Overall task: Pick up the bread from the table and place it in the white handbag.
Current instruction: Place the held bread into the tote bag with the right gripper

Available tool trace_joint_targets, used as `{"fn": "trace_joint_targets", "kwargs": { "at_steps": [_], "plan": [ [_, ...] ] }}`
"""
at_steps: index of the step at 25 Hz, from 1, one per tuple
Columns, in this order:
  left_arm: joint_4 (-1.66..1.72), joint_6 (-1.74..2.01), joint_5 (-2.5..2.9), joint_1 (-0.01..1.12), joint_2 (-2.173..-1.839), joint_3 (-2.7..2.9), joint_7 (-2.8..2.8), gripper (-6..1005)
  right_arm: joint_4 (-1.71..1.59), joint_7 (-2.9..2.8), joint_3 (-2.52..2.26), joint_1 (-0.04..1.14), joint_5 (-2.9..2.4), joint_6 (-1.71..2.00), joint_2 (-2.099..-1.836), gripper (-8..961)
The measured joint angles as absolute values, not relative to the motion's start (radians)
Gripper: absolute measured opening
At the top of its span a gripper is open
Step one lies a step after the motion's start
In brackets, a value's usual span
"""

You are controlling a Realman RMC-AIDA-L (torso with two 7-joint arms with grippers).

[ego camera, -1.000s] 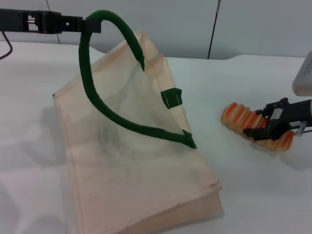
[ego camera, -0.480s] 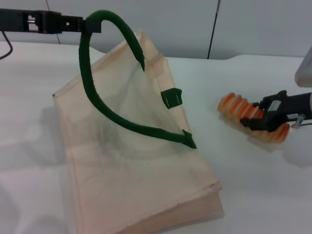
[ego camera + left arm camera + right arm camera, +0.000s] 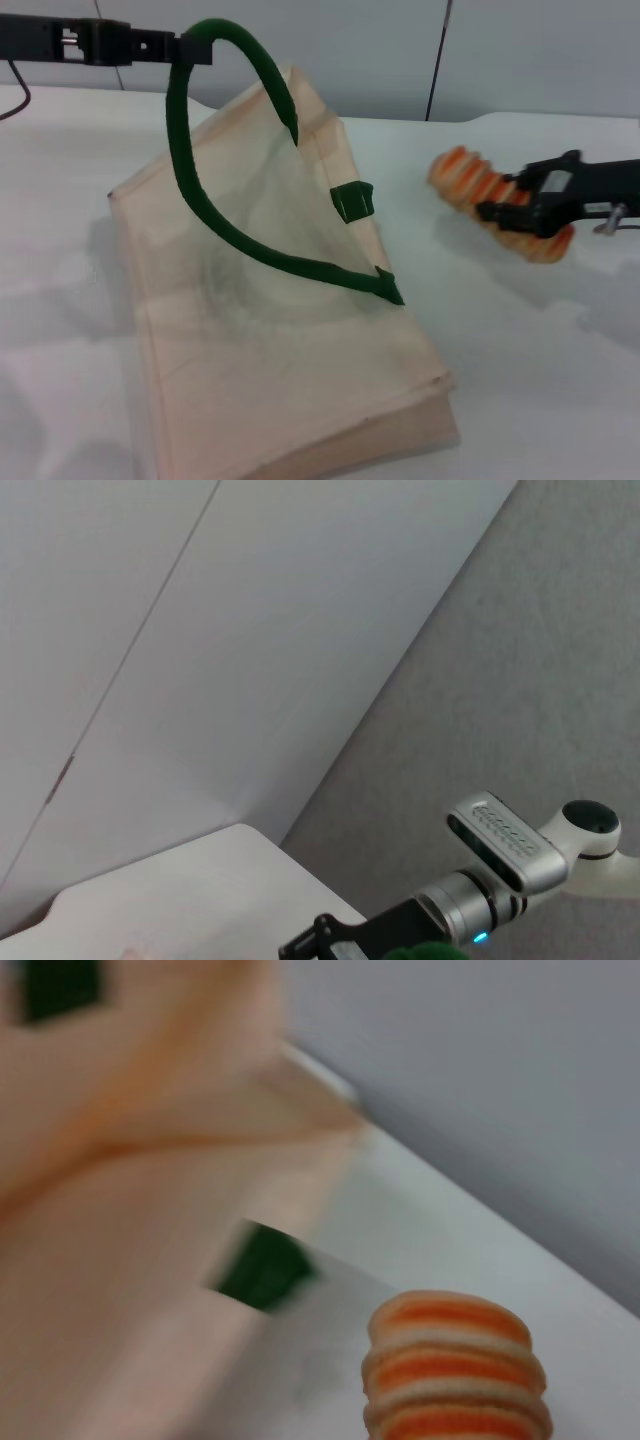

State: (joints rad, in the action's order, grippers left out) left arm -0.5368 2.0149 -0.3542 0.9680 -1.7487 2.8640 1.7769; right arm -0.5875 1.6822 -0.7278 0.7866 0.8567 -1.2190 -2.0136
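Observation:
The bread (image 3: 478, 190), cream-tan with orange stripes, hangs above the table (image 3: 520, 360) at the right, held across its middle by my right gripper (image 3: 525, 210), which is shut on it. It also shows in the right wrist view (image 3: 455, 1370). The white handbag (image 3: 270, 340) lies at the centre with its near side raised. My left gripper (image 3: 185, 47) is shut on the upper dark green handle (image 3: 235, 50) and holds it up, so the mouth gapes. Only a short piece of the second green handle (image 3: 260, 255) shows, at the bag's mouth.
A grey wall with a dark seam (image 3: 437, 60) stands behind the table. The table's far edge runs just behind the bag. A dark cable (image 3: 12, 95) curls at the far left.
My right gripper has lifted the bread off the table and carried it up and left, toward the bag. The left gripper and handle have stayed put.

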Motion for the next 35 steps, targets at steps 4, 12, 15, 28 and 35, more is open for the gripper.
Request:
{"fn": "trace_joint_targets", "kwargs": {
  "at_steps": [4,12,15,28,35],
  "plan": [
    [-0.535,2.014,-0.347,0.983,-1.749,2.864,1.777,199,-0.576,1.715,-0.742,0.822,0.88,-1.29,-2.02,446],
    [-0.526,2.014,-0.345,1.013,-1.751,2.864,1.776,202,-0.487,1.718,-0.797,0.923,0.881,-1.281,-2.023,388],
    [-0.52,2.013,-0.345,1.017,-1.752,2.864,1.773,204,-0.441,1.718,-0.82,0.959,0.881,-1.27,-2.025,357],
    [-0.52,2.013,-0.346,1.027,-1.755,2.864,1.768,209,-0.245,1.723,-0.821,1.063,1.006,-1.269,-2.034,317],
    [-0.52,2.013,-0.347,1.032,-1.758,2.864,1.767,212,-0.216,1.713,-0.819,1.08,1.01,-1.267,-2.034,307]
  ]
}}
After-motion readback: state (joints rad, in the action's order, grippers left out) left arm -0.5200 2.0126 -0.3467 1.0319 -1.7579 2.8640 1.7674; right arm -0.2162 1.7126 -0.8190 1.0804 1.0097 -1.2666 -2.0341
